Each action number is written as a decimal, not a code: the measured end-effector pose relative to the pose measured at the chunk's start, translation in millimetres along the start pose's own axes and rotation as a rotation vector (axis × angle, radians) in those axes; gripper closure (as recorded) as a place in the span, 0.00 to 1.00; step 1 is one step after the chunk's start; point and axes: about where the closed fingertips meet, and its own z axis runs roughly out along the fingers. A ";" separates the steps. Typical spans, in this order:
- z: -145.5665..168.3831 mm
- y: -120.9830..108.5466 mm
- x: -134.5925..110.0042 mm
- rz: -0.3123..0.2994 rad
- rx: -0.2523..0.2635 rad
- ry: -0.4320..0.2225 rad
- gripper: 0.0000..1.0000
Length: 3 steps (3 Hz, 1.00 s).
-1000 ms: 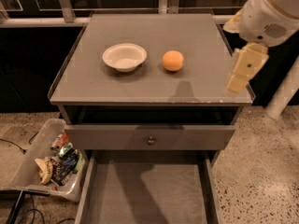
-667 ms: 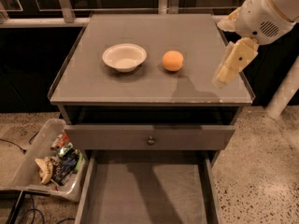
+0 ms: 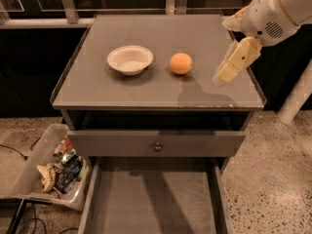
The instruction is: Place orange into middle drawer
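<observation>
**A:** One orange [image 3: 180, 63], sitting on the bench [image 3: 146, 89] just right of the white bowl [image 3: 129, 59], not touching it. Where is the hand?

**B:** Hand [image 3: 220, 77] hangs over the bench's right side, angled down and left toward the fruit. It is near the fruit but apart from it, and carries nothing I can see. Apart or together: the fingers are apart.

**A:** Handling?

**B:** My judgement: light, with a firm rind that gives a little. The skin is matte, so not very slippery. It is round, so an off-centre nudge would likely send it rolling across the flat top. Not fragile, though a hard squeeze could bruise it. Best hold is from above, across the widest part, centred.

**A:** Containers?

**B:** Three noted.
- The bowl is shallow and looks to have nothing in it.
- Middle drawer [image 3: 156, 204] stands pulled out low in front, with a bare gray floor, low side walls and no contents showing.
- A clear tub [image 3: 29, 179] on the floor at left holds wrappers and scraps.

The drawer front with the round knob [image 3: 157, 146] sits above the open drawer, and its inside is hidden.

**A:** Drop risk?

**B:** The flat floor may let the fruit roll, so a low release seems wise.
</observation>
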 end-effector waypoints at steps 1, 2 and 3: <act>19.9 -14.6 -3.2 0.000 0.012 -0.047 0.00; 46.9 -39.8 -8.4 0.033 0.026 -0.143 0.00; 78.7 -63.7 -16.2 0.079 0.037 -0.246 0.00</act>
